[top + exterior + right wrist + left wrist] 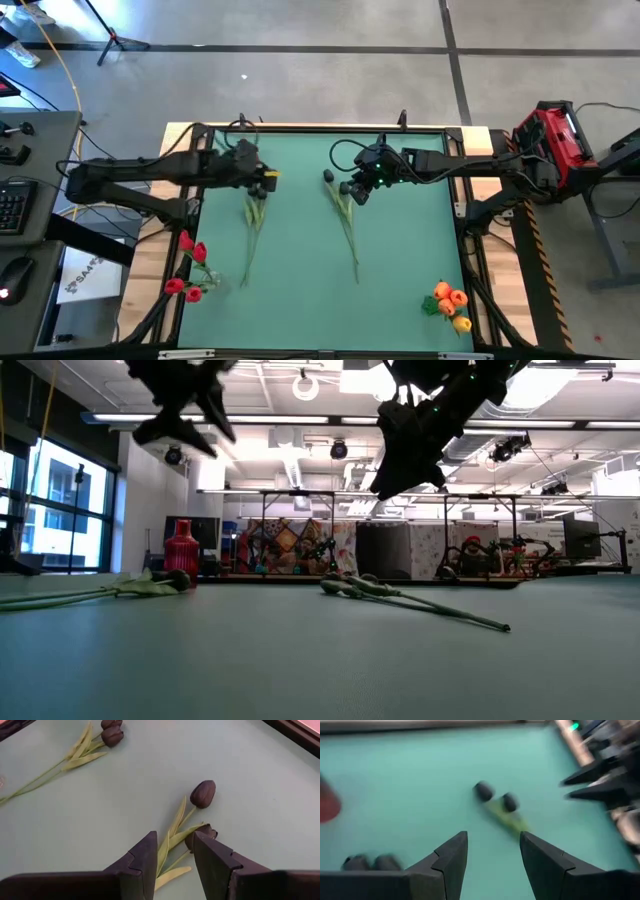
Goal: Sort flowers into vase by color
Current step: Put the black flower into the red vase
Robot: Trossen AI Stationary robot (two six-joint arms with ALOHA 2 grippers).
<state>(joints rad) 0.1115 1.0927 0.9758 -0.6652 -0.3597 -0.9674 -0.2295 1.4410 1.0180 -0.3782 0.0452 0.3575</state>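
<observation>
Overhead arrangement: my left hand (pixel 268 180) hangs above the table (pixel 300 300) near its far edge, left of centre; its fingers (pixel 451 862) stand apart and hold nothing. My right hand (pixel 352 190) hangs near the far edge at about the centre, its fingers (pixel 145 857) likewise parted and empty.

Flowers, counted by colour. Black: four heads in all, lying flat in two pairs. The first pair of black tulips (pixel 252 215) lies just below my left hand, heads toward the far edge, stems running toward the near edge. The second pair of black tulips (pixel 345 220) lies below my right hand in the same direction; in the right wrist view one head (pixel 203 794) lies clear on the table, and the other head (pixel 200 834) shows between my right fingertips, with the leaves (pixel 172 832) spreading beside them. The two pairs lie well apart.

Red: four red tulips (pixel 188 268), as far as I can count, gathered at the table's left edge near the near-left corner. Whether a vase holds them I cannot tell from above.

Orange-yellow: a bunch of orange-yellow tulips (pixel 449 303) near the near-right corner; the heads crowd together, about four, and the exact count is not clear.

Level view: both black pairs lie flat on the table, with both arms above them. A red bottle-shaped vase (pixel 181 554) stands upright behind the left-hand pair.
</observation>
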